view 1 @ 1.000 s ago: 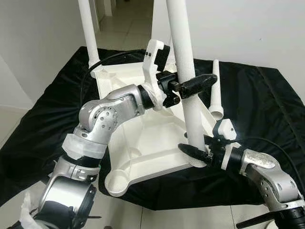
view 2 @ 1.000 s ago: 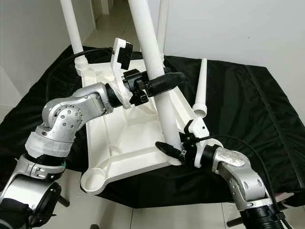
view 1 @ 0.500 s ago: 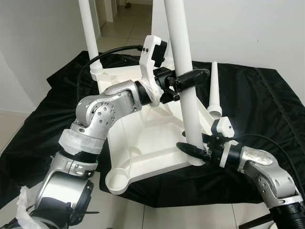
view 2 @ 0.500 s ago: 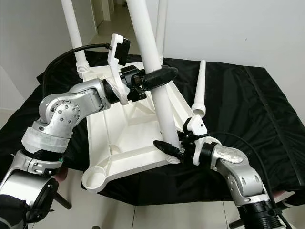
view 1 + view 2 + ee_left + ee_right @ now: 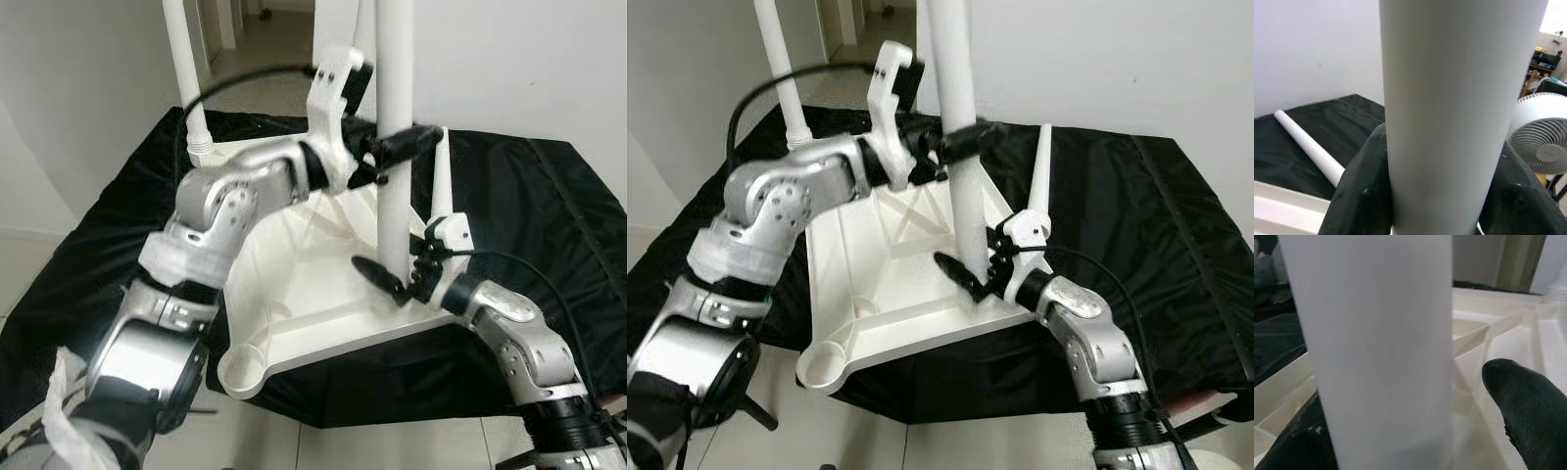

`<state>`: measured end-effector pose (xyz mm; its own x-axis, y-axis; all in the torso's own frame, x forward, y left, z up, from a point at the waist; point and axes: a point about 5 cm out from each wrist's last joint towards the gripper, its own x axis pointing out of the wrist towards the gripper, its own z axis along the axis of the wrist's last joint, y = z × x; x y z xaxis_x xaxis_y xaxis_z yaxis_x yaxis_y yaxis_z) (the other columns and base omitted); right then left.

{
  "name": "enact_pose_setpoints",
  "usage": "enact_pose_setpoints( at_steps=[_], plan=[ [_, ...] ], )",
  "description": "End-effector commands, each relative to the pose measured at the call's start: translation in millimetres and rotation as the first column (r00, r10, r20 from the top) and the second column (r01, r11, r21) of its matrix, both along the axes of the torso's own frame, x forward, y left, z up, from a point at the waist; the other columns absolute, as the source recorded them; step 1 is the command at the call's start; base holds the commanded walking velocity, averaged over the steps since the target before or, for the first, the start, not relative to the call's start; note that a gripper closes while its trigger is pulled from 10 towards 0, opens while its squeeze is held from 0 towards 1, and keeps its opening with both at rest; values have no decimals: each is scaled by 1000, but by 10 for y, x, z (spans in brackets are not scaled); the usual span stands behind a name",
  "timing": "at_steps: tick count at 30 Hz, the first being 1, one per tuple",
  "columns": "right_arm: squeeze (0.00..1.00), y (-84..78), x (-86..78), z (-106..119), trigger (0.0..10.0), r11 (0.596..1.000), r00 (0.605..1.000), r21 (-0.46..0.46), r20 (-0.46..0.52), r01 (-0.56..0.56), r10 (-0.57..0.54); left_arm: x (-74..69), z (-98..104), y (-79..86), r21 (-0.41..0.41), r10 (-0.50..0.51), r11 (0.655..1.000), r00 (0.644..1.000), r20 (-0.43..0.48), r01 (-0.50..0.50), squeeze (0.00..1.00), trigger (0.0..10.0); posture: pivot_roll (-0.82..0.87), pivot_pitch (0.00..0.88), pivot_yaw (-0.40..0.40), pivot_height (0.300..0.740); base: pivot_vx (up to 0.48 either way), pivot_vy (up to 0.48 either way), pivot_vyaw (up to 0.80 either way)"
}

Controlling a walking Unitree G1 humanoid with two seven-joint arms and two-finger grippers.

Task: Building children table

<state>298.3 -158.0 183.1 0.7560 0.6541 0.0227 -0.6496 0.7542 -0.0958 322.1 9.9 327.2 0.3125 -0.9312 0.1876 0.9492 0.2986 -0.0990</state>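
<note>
White plastic table top [image 5: 294, 294], lying upside down on the black cloth [image 5: 549, 225], is carrying two fitted round white legs [image 5: 186, 78] at its far corners, while I am standing a third round white plastic leg [image 5: 394, 147] upright over the corner socket nearest my right gripper [image 5: 392, 279], whose fingers are set around its foot, one of them apart from it. My left gripper [image 5: 397, 152] is clamped on this leg higher up. A loose tapered white leg [image 5: 1308, 144] is waiting beyond my left gripper, and its wrist camera is catching a white fan [image 5: 1540, 132] past the cloth.
</note>
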Motion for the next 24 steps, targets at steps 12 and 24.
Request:
enact_pose_setpoints(
  at_steps=[12,24],
  plan=[
    [0,419,246,199,10000,954,946,80,126,289,-298,153,312,-196,11,290,956,954,75,-292,0,10000,-13,0,9,740,0,0,0],
    [0,530,355,248,10000,874,867,125,124,469,-483,123,444,-303,-20,353,936,932,83,-353,0,10000,2,0,0,740,0,0,0]
  ],
)
